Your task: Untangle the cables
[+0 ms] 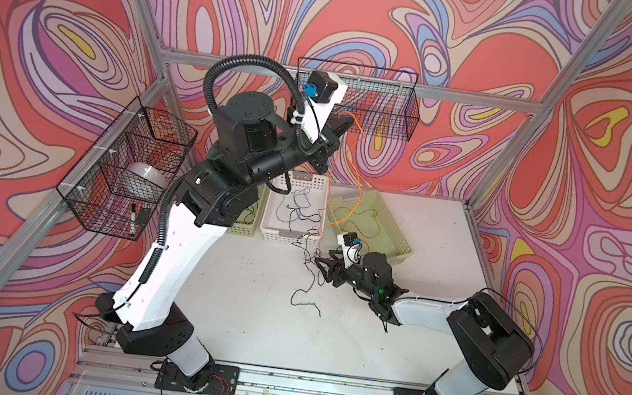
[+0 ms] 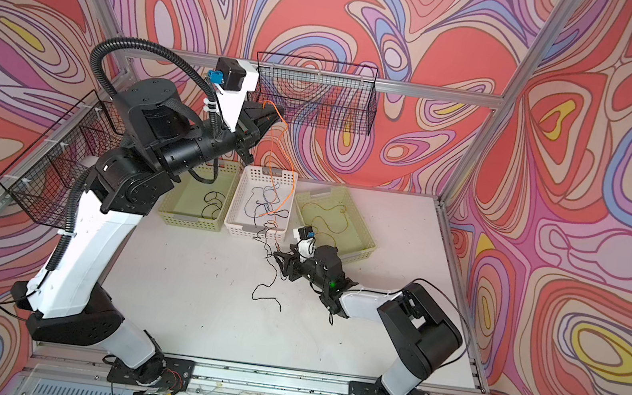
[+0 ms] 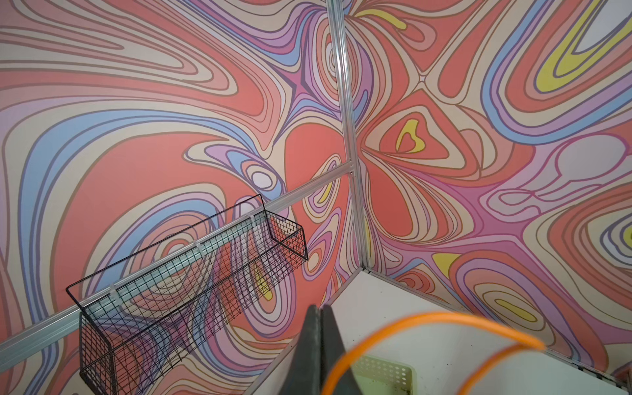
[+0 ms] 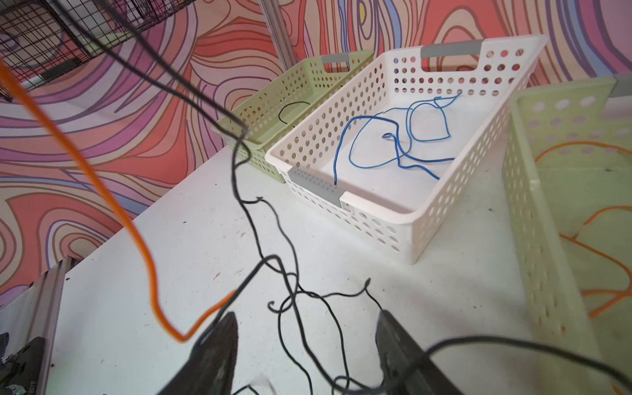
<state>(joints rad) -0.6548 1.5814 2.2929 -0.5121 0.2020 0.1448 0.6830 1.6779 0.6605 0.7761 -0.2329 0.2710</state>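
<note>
Left gripper (image 3: 319, 309) is way up over the desk's (image 1: 247, 315) back edge, pinched shut on the orange cable (image 3: 444, 315), which dangles down to the dark cables (image 4: 290, 282) tangled mid-desk. Right gripper (image 4: 304, 328) sits low there, jaws spread, dark strands running loose between them.

Robot test cell in a lab

An aluminium frame (image 2: 446, 95) is boxing in a white surface (image 2: 187, 294), with swirl-printed panels (image 2: 332, 7) standing in for walls. The left arm (image 2: 88, 250) and the right arm (image 2: 362, 303) are sitting bolted to a rail (image 2: 271, 381) in front of the white basket (image 2: 254, 234). A wire basket (image 2: 320, 94) is hanging off the frame behind it and another wire basket (image 2: 44, 177) well to its left.
</note>
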